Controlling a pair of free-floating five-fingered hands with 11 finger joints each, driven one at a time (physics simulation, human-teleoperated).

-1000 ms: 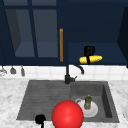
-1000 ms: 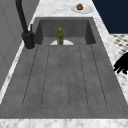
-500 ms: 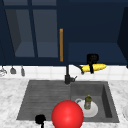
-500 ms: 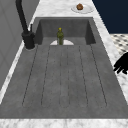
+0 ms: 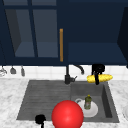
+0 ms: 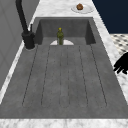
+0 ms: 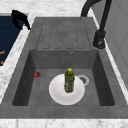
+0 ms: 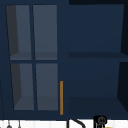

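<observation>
Since the earlier frames the right hand (image 5: 97,72) has carried the corn cob (image 5: 99,78) a little lower and to the right, so that it now hangs above the back right corner of the sink (image 5: 111,117), below the open wall cabinet (image 5: 95,53); its fingers are curled round the middle of the cob, which lies level. The left hand (image 5: 40,119) hovers at the front edge of the sink's draining board, just beside a large red ball (image 5: 67,115), and whether its fingers are wide or closed I cannot tell; the left side view shows a dark hand (image 6: 122,63) over the counter at the front rim. In the basin a green bottle (image 7: 69,80) stands upright on a white plate (image 7: 56,93), with the black tap (image 5: 69,75) behind. Judging by this, the cob is lifted and held in the air but not yet set down anywhere; the bottle, plate and ball look unchanged.
</observation>
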